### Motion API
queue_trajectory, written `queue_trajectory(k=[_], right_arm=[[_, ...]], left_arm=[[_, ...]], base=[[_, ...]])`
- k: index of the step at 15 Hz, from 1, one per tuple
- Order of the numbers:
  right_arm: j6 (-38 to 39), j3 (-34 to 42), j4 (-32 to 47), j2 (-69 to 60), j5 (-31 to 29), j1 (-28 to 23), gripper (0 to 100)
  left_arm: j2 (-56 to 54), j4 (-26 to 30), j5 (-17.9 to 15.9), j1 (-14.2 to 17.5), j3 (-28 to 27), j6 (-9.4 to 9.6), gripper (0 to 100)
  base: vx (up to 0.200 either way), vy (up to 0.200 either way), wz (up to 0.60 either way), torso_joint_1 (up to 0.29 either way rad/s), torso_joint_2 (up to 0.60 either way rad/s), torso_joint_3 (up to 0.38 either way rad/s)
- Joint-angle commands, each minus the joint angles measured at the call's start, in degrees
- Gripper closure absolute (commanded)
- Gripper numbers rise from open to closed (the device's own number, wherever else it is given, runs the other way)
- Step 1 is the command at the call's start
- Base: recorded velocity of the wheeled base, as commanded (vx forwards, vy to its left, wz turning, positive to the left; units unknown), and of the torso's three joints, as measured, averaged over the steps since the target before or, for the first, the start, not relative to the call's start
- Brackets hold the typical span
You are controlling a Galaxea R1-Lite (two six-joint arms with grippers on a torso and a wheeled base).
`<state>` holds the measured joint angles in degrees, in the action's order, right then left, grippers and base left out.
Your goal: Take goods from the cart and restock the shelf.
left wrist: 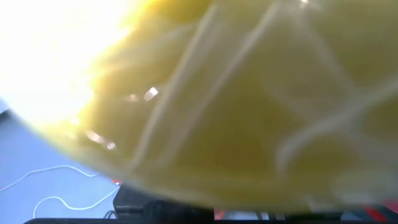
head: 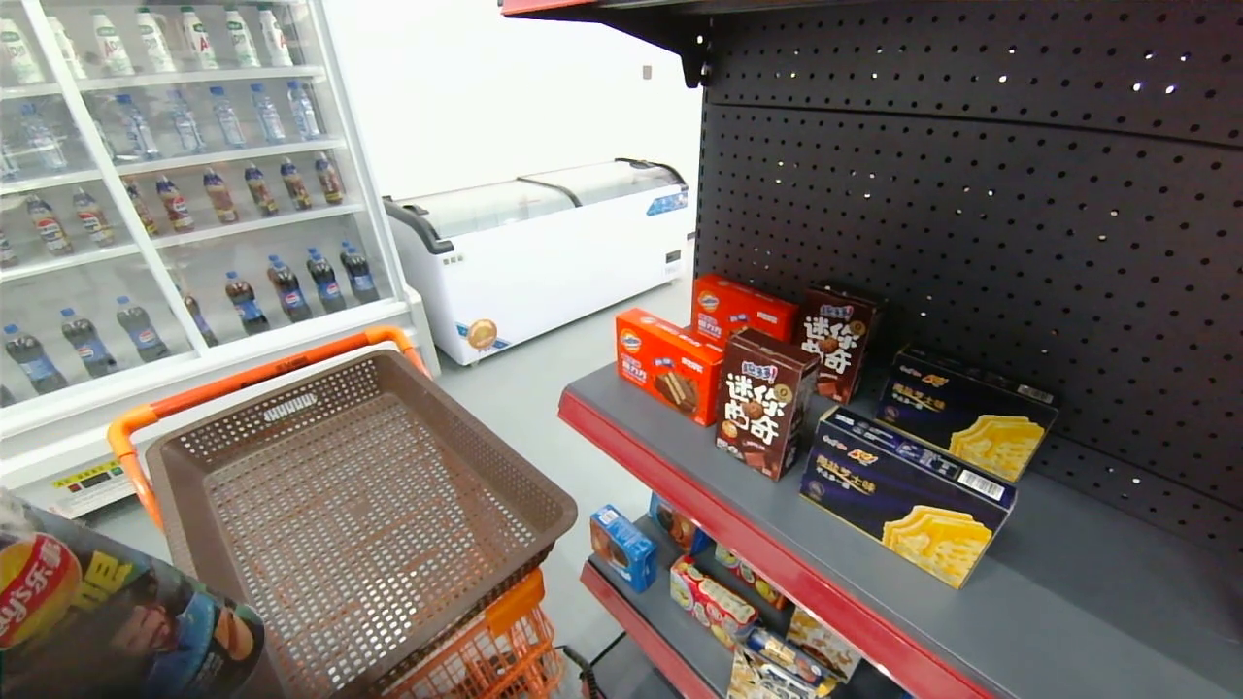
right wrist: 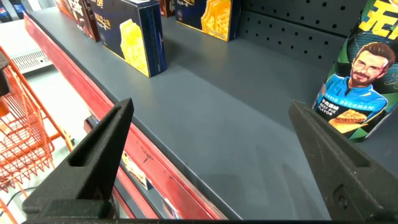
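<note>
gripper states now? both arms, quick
Left gripper: part shut, holding Lay's chips; yellow packaging sits right against its wrist camera.
Right gripper: open, holding nothing, above the grey shelf.

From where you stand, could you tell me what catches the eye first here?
The empty brown basket tops the cart in front. A chip bag looms close at the head view's lower left, and a second chip bag stands on the grey shelf near the open right gripper.

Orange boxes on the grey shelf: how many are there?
2: one orange cardboard box at the grey shelf's front edge, the other behind it. Others may be hidden.
</note>
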<state>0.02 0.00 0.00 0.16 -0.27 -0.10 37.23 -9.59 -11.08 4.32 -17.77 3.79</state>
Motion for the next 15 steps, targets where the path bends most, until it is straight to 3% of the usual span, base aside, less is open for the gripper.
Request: queue_trajectory(k=[1,11,15], right_arm=[[-0.02,0.00,0.00,0.02,0.00,0.01,0],[-0.02,0.00,0.00,0.02,0.09,0.01,0],[-0.02,0.00,0.00,0.02,0.09,0.01,0]], left_arm=[[-4.53,1.07,0.01,-0.62,1.16,0.08,100],[-7.17,1.60,0.01,-0.62,2.92,-0.10,100],[-7.96,1.68,-0.08,-0.62,3.80,-0.10,100]], base=[[0.000,0.000,0.00,0.000,0.00,0.000],[0.000,0.000,0.00,0.000,0.00,0.000],[0.000,0.000,-0.60,-0.001,0.00,0.002]])
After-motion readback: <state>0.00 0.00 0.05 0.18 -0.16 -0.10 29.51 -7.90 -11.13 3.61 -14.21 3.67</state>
